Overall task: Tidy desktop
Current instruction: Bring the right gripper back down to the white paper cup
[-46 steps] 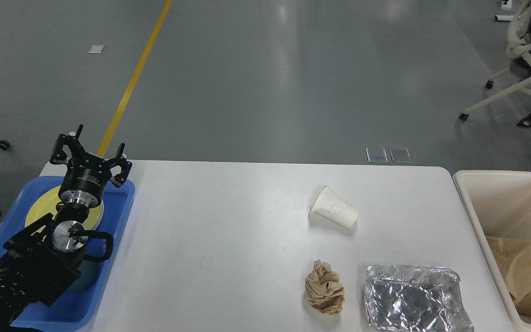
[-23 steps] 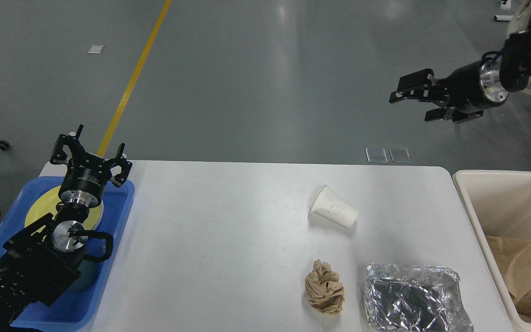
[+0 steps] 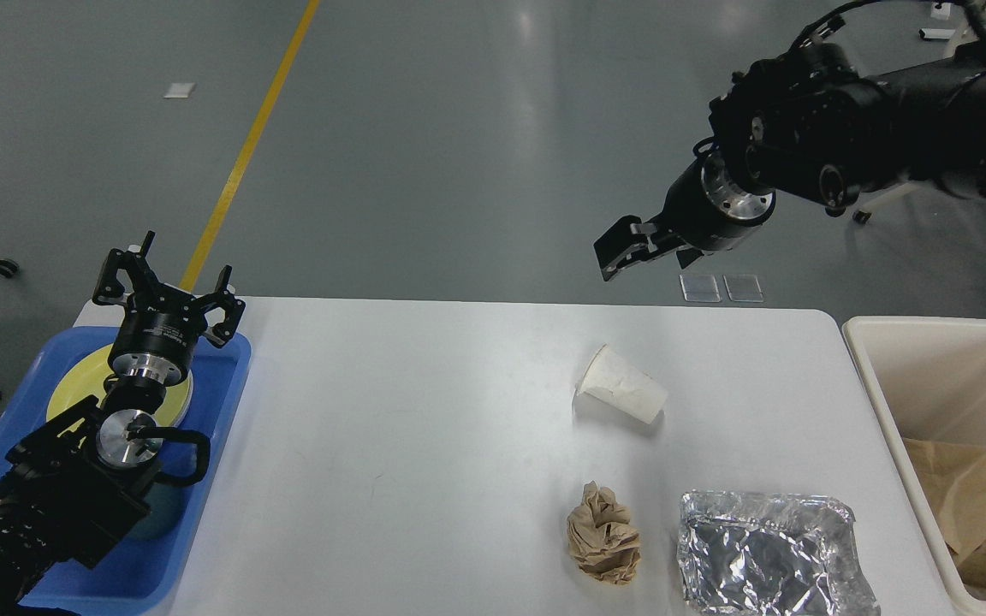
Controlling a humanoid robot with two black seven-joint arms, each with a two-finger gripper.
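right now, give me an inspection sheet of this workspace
surface: desktop, white.
job's things: tipped paper cup, crumpled brown paper, foil tray on it.
clutter: blue tray at left holds yellow plate; bin at right holds brown paper.
grippers: left gripper open over the blue tray, empty; right gripper in the air beyond the far edge, fingers cannot be told apart.
cables: black cable on right arm.
surroundings: grey floor, yellow line, office chair.
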